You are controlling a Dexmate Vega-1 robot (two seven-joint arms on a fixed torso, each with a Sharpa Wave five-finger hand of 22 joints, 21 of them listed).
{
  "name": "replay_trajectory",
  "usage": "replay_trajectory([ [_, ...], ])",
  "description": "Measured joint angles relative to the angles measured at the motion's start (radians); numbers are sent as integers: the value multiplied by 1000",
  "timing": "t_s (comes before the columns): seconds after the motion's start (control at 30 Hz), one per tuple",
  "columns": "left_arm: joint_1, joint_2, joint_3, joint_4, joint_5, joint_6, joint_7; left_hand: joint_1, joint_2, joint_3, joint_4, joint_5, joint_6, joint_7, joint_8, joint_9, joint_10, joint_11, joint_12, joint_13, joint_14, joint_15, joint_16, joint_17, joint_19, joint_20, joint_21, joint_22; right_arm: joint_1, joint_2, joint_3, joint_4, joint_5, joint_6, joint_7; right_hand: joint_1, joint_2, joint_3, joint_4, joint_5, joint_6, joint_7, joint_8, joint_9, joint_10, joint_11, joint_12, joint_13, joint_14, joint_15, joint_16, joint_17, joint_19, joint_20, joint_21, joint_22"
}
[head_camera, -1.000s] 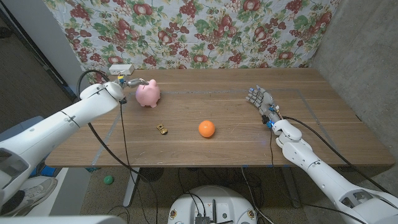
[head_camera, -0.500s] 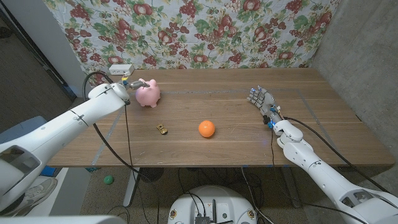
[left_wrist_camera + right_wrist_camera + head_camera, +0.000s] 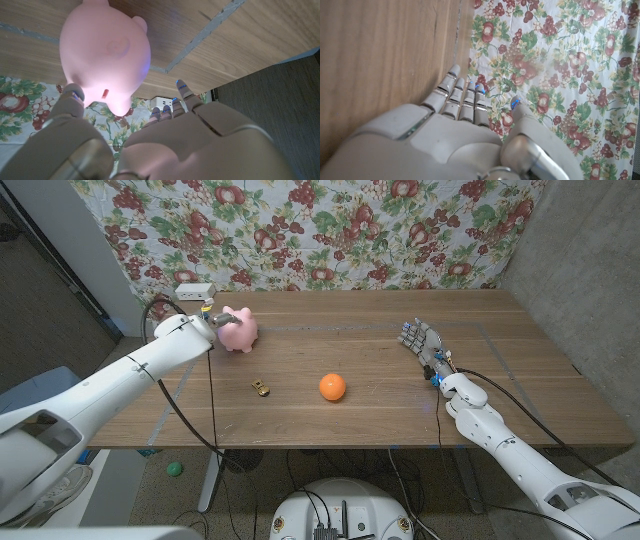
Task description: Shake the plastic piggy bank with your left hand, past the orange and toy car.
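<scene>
A pink plastic piggy bank [image 3: 239, 329] stands at the table's far left. My left hand [image 3: 211, 319] is right beside it on its left, fingers apart around the pig's side; whether they touch it I cannot tell. In the left wrist view the piggy bank [image 3: 104, 51] sits just beyond my left hand [image 3: 165, 140], with a coin slot showing. An orange [image 3: 332, 387] lies mid-table, nearer the front. A small yellow toy car [image 3: 260, 388] lies to its left. My right hand [image 3: 421, 344] stands open on the table's right side, holding nothing, and shows as my right hand [image 3: 455, 125] in its wrist view.
A floral cloth [image 3: 330, 230] hangs behind the table. A white power strip [image 3: 193, 290] sits at the far left corner behind the pig. Grey tape lines [image 3: 320, 328] mark a rectangle on the wooden table [image 3: 540, 380]. A concrete wall [image 3: 590, 260] stands to the right.
My left arm has lowered its hand a little beside the piggy bank. The piggy bank, orange, car and right hand have stayed put.
</scene>
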Motion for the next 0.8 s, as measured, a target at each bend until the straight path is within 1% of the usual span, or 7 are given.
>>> replay_trajectory([
  [0.1,-4,-5,5,6,-6,-7,2,4,-4,0,0,4,0,0,4,0,0,0,0,0,4,3,0,0,0,0,0,0,1,1,1,4,0,1,0,0,0,0,0,0,5,5,0,0,0,0,0,0,0,0,0,-2,0,0,0,0],
  [0.23,-10,-14,12,15,-10,-11,7,4,-4,-8,0,4,0,0,4,0,0,0,0,0,3,3,0,0,5,5,0,0,1,1,1,5,0,3,0,0,0,0,0,0,5,5,0,0,0,0,0,0,0,0,0,-2,0,0,-6,0],
  [0.37,-12,-25,16,22,-13,-11,13,1,-7,-8,0,4,0,0,4,0,0,0,0,0,8,7,0,0,8,8,0,0,4,2,3,10,1,3,1,0,0,4,-4,0,5,5,0,0,0,0,0,0,0,0,0,-2,0,0,-6,0],
  [0.47,-13,-36,17,28,-17,-8,23,6,-12,-8,0,4,0,0,-1,0,1,13,0,0,13,13,0,0,12,12,0,0,6,2,3,14,2,3,2,0,0,4,-4,0,5,5,0,0,0,0,0,0,0,0,0,-2,0,0,-10,0],
  [0.57,-13,-46,17,33,-20,-4,28,10,-16,-8,0,4,0,0,-1,0,4,18,0,0,14,14,0,0,18,18,0,0,8,2,3,16,2,3,5,0,0,4,-4,0,5,5,0,0,0,0,0,0,0,0,0,-2,0,0,-10,0],
  [0.7,-13,-63,14,42,-31,6,41,10,-16,-17,0,4,6,5,-1,0,0,25,0,0,15,21,0,0,23,23,0,0,13,3,3,24,3,3,8,0,0,4,-4,0,5,5,0,0,0,0,0,0,0,0,0,-2,0,0,-10,0],
  [0.8,-13,-75,7,51,-47,13,53,10,-16,-17,0,4,6,5,-1,0,0,25,0,0,20,27,0,0,23,23,0,0,18,4,4,33,4,2,11,0,0,4,-4,0,5,5,0,0,0,0,0,0,0,0,0,-2,0,0,-13,0],
])
